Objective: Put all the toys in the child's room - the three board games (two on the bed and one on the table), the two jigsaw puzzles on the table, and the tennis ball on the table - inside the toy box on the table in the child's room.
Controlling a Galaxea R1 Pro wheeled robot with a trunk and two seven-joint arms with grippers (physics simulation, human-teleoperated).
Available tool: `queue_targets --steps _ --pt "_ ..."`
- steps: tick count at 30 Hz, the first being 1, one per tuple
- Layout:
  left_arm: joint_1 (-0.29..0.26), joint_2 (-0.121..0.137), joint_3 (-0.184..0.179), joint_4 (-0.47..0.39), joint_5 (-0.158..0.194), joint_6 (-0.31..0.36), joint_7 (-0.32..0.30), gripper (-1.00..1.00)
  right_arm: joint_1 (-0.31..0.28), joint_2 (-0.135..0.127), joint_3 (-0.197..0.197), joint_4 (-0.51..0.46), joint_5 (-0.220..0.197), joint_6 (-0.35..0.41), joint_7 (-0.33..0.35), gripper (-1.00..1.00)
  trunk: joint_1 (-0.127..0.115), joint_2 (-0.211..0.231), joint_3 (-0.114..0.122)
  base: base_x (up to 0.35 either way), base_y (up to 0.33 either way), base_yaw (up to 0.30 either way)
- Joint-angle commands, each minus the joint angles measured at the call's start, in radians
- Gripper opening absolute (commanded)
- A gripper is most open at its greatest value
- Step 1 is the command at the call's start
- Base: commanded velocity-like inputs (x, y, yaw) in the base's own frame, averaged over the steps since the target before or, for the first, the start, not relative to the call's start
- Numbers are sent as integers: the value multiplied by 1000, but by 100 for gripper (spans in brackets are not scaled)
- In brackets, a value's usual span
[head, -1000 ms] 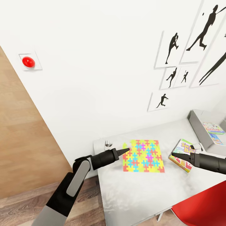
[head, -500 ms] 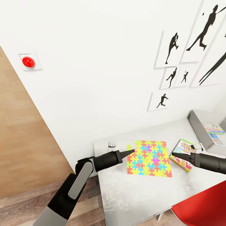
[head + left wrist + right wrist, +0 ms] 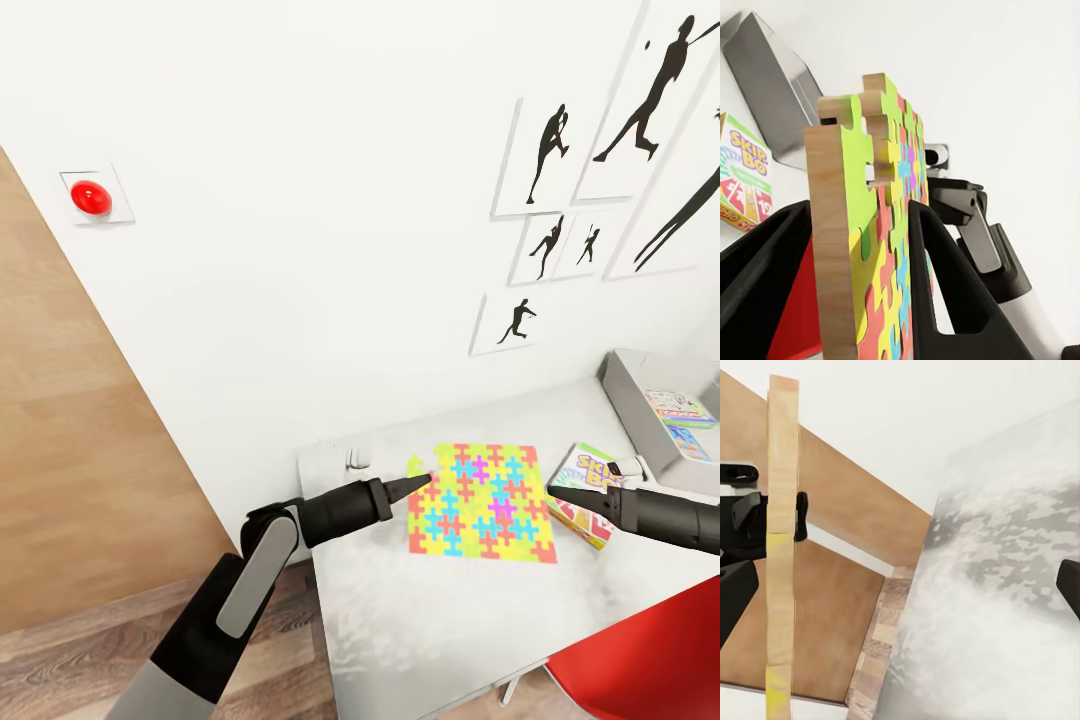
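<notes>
A jigsaw puzzle (image 3: 482, 502) of yellow, pink, blue and orange pieces hangs just over the table (image 3: 440, 630). My left gripper (image 3: 424, 482) is shut on its left edge. In the left wrist view the puzzle (image 3: 874, 225) stands edge-on between the black fingers (image 3: 945, 285). The green Skip-Bo board game (image 3: 586, 494) lies to its right, with my right gripper (image 3: 556, 492) open beside it, close to the puzzle's right edge (image 3: 780, 547). At the far right stands the grey toy box (image 3: 632, 402), holding two colourful game boxes (image 3: 682, 412).
A red chair (image 3: 640, 665) sits at the table's near right corner. White wall with black player silhouettes (image 3: 552, 150) runs behind the table, and a red button (image 3: 90, 197) is on the wall at left. Wood floor (image 3: 80, 660) lies left of the table.
My left gripper has carried the puzzle to the right, toward the Skip-Bo box and the right gripper. The right arm has stayed in place.
</notes>
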Motion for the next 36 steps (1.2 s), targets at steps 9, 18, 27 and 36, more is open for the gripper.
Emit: queue_targets --steps 9,18,27,36 --pt "0 -3 0 -2 6 -3 0 -100 0 1 10 -1 -1 6 2 100 0 -1 -1 0 0 0" --pt "-1 -4 0 -2 5 -13 4 -100 1 2 52 -1 -1 6 2 100 0 -1 -1 0 0 0" --pt "-2 -5 0 -1 2 -16 8 -100 1 2 63 -1 -1 6 2 100 0 -1 -1 0 0 0" --pt "-3 -9 0 6 -3 -39 10 -100 1 2 66 -1 -1 6 2 100 0 -1 -1 0 0 0"
